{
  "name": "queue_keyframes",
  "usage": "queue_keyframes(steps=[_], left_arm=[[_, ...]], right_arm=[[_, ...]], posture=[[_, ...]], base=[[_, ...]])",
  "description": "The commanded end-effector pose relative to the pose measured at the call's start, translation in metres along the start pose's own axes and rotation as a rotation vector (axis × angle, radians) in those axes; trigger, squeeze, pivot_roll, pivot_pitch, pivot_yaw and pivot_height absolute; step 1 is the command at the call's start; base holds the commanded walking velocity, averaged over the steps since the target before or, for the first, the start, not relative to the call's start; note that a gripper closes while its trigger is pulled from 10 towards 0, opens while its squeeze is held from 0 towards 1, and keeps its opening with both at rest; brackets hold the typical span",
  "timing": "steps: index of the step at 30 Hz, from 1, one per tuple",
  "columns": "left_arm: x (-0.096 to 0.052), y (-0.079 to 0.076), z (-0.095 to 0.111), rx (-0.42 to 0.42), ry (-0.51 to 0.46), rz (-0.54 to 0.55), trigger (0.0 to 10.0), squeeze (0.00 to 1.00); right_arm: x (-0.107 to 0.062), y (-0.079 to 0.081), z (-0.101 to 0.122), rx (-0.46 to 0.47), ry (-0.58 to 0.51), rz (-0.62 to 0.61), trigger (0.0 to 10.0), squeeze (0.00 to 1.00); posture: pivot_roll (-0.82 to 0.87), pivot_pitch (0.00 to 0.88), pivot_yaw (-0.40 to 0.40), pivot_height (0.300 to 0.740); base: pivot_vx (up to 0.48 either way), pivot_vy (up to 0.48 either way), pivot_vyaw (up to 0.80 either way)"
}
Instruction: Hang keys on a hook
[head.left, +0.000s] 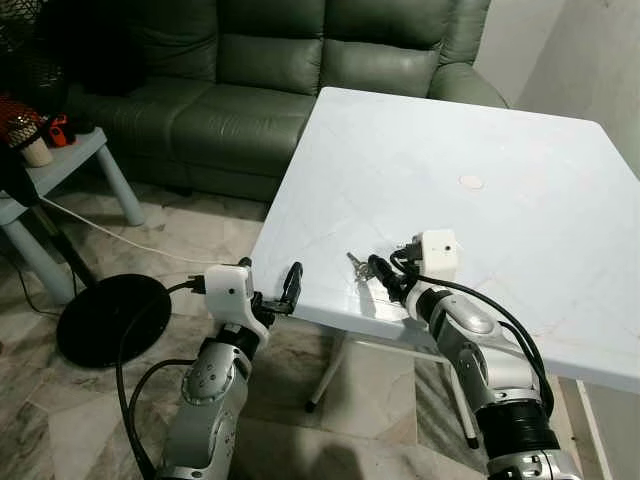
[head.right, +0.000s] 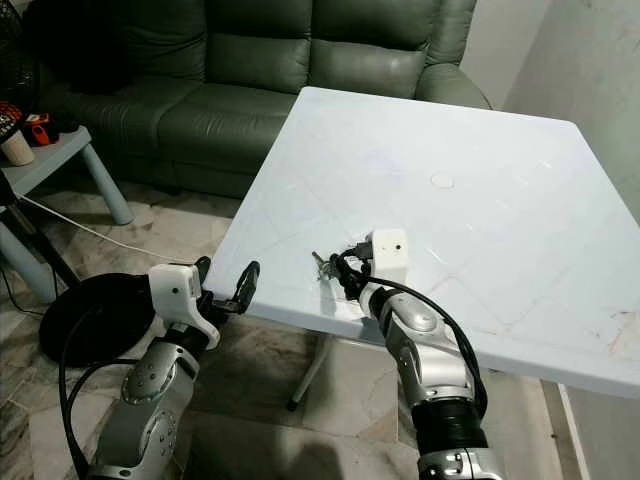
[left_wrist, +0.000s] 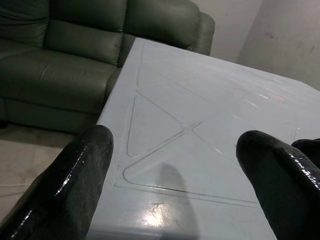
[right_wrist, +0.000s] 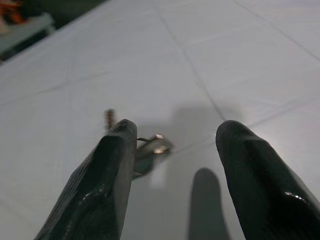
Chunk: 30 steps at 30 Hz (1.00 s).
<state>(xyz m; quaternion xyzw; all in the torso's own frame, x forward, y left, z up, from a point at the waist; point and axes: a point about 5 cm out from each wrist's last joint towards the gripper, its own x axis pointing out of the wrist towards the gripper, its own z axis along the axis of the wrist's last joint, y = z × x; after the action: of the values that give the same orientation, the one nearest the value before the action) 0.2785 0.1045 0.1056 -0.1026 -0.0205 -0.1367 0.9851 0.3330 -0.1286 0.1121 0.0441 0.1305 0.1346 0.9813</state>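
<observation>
A small bunch of metal keys (head.left: 357, 264) lies on the white table (head.left: 480, 130) near its front edge. My right gripper (head.left: 386, 267) rests low on the table just right of the keys, open. In the right wrist view the keys (right_wrist: 151, 145) lie close ahead between the two black fingers (right_wrist: 112, 170), partly hidden behind one of them and not held. My left gripper (head.left: 276, 290) hovers open at the table's front left edge, holding nothing; the left wrist view looks across the tabletop (left_wrist: 200, 105) between its spread fingers (left_wrist: 82, 170).
A green sofa (head.left: 260, 70) stands behind the table. At the left are a light blue side table (head.left: 70, 160) with small items, a black round floor base (head.left: 110, 315) and a white cable (head.left: 120, 238). A small white disc (head.left: 470, 181) lies mid-table.
</observation>
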Motion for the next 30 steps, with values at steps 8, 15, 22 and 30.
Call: queue_keyframes(steps=[8,15,22,30], left_arm=[[-0.001,-0.004,-0.001,-0.007,0.009,0.001,10.0,0.00],[-0.001,-0.005,-0.001,-0.013,0.009,0.006,10.0,0.00],[0.000,-0.004,-0.001,-0.013,0.009,0.012,10.0,0.00],[0.000,-0.005,0.000,-0.013,0.007,0.013,10.0,0.00]], right_arm=[[0.004,0.024,-0.006,0.053,0.040,0.015,10.0,0.00],[0.007,0.039,0.000,0.090,0.027,0.017,10.0,0.00],[0.004,0.039,-0.001,0.048,0.027,-0.015,3.2,0.00],[0.002,0.032,-0.001,-0.044,0.024,-0.081,0.0,0.00]], posture=[[-0.02,0.074,-0.056,0.732],[-0.02,0.088,-0.059,0.732],[-0.02,0.093,-0.061,0.732],[-0.02,0.095,-0.061,0.732]], base=[[0.000,0.000,0.00],[0.000,0.000,0.00],[0.000,0.000,0.00],[0.000,0.000,0.00]])
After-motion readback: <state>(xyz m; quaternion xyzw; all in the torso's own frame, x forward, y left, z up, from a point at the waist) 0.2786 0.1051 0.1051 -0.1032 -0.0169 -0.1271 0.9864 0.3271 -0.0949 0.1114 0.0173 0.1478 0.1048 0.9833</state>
